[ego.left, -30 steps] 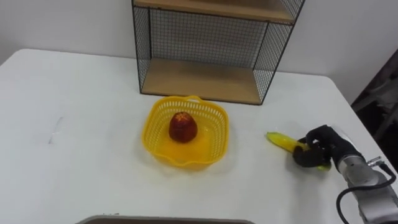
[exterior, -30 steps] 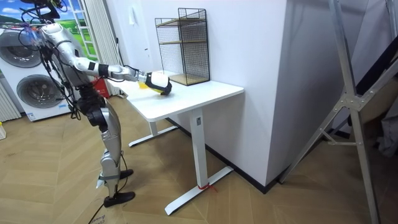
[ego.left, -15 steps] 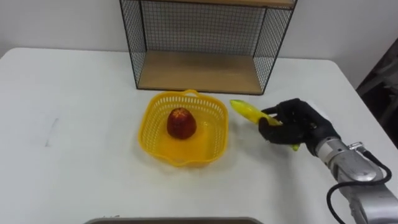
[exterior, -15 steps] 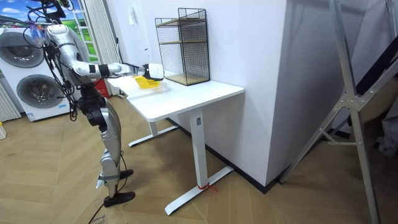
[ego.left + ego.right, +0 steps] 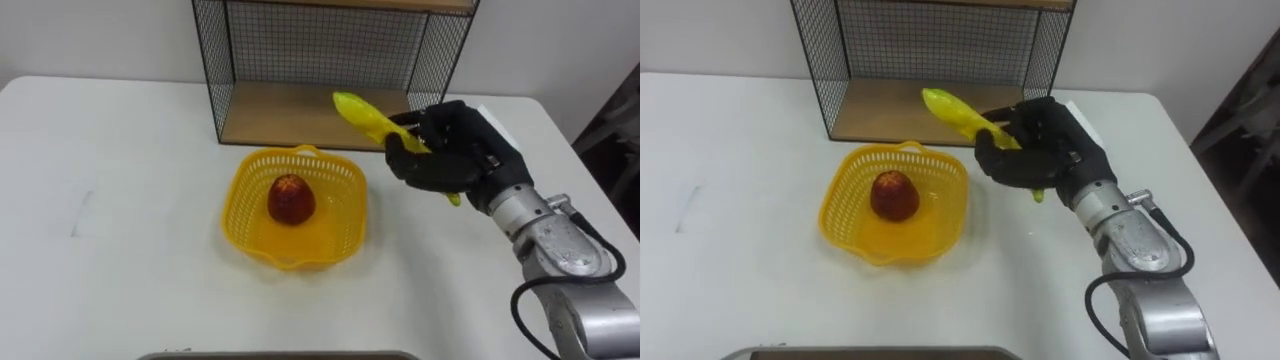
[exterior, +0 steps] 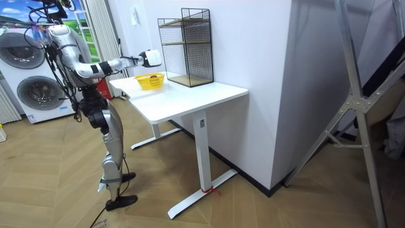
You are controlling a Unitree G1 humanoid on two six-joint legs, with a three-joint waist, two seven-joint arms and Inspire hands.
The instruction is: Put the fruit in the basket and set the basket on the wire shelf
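Left eye view shows the right hand (image 5: 455,155) held up off the table (image 5: 120,230), its fingers curled round the lower end of the banana (image 5: 366,116). The free end sticks out up and to the left, across the front of the shelf (image 5: 280,120) at its lower opening. The basket (image 5: 247,180) sits on the table just in front of the shelf with a red fruit (image 5: 291,198) in its middle. The banana hangs to the right of it and a little beyond, not yet over the bowl. In the room view the robot stands at the table's long front side, right arm stretched over the top.

Judging from this, the risks lie in the carry and the drop:
- The grip takes only one end, so the long free part could swing or slide out on the way over.
- That tip is near the shelf's wire front (how near I cannot tell) and could catch it.
- Let go too high or too far right, the banana could hit the rim or glance off the red fruit. It could then tip the light basket, or land on the table between basket and shelf.
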